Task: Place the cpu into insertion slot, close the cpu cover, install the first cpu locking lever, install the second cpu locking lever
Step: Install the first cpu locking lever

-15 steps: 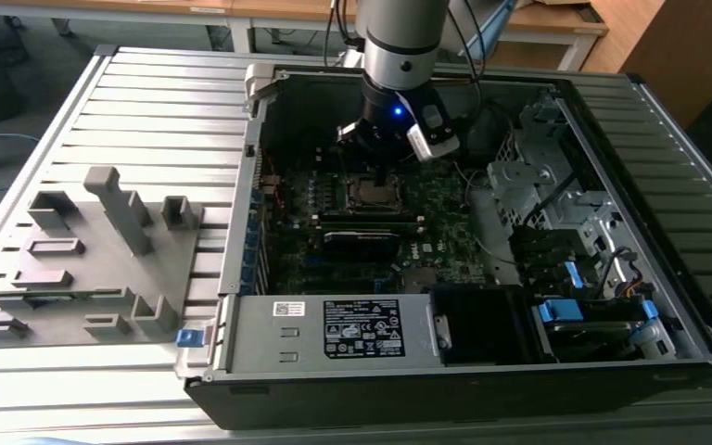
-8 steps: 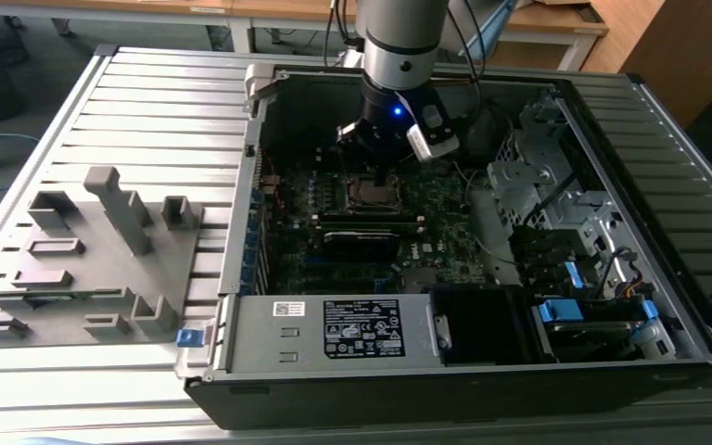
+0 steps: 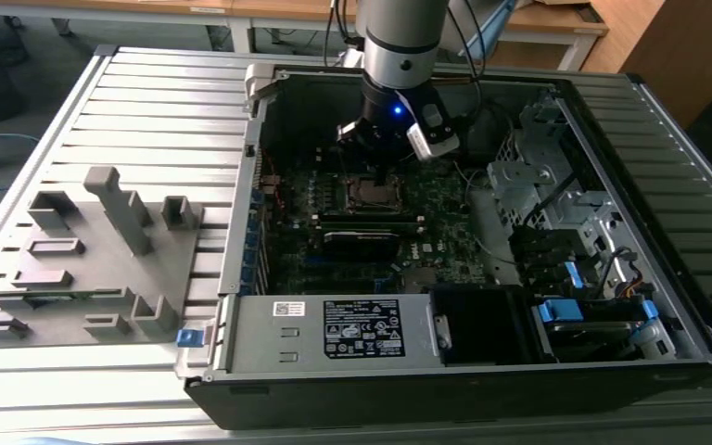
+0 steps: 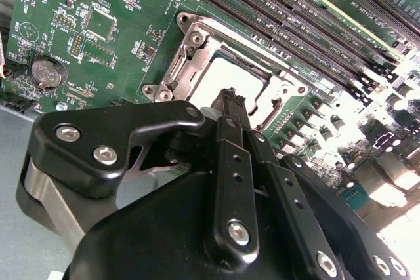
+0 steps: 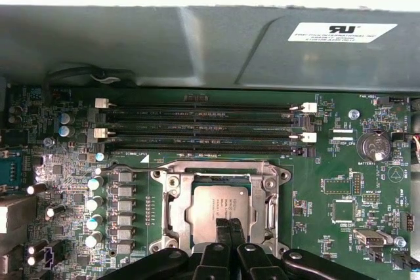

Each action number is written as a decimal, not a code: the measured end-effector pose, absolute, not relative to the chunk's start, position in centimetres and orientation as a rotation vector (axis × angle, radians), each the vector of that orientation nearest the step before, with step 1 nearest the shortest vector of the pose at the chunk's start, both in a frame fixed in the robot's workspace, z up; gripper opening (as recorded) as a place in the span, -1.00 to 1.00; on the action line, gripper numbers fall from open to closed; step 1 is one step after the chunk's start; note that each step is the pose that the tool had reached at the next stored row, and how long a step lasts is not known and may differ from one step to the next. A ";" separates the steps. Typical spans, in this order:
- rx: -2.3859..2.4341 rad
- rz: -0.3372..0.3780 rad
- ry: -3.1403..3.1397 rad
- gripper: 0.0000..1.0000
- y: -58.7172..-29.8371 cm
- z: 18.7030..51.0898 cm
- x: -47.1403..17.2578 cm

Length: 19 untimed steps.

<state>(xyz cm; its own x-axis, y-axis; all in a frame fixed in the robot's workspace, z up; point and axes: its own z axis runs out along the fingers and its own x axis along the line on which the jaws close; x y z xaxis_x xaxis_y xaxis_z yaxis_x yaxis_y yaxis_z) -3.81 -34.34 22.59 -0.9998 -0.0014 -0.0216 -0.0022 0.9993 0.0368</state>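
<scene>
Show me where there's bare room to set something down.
Bare slatted table past the grey fixture block, on the exterior view's left of the computer case. Crowded inside the case, where the claw hangs over the cpu.

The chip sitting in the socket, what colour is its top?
The chip has a dull silver-grey top, shown best in the first wrist view.

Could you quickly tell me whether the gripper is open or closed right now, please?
Gripper: closed, holding nothing, its tip over the cpu.
</scene>
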 end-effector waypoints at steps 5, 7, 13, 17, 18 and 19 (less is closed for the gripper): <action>-0.003 0.058 3.119 -0.79 -34.3 22.6 -3.8; -0.003 0.057 3.120 -0.79 -34.3 22.6 -3.8; -0.003 0.058 3.119 -0.79 -34.3 23.4 -3.8; -0.003 0.058 3.119 -0.79 -34.3 24.2 -3.8; -0.003 0.058 3.119 -0.79 -34.3 24.4 -3.8; -0.003 0.058 3.119 -0.79 -34.3 24.4 -3.8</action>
<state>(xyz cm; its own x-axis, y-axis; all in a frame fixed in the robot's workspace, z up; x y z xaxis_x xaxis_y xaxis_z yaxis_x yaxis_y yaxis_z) -3.81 -34.34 24.43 -0.9998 -0.0014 -0.0216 -0.0022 0.9993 0.0368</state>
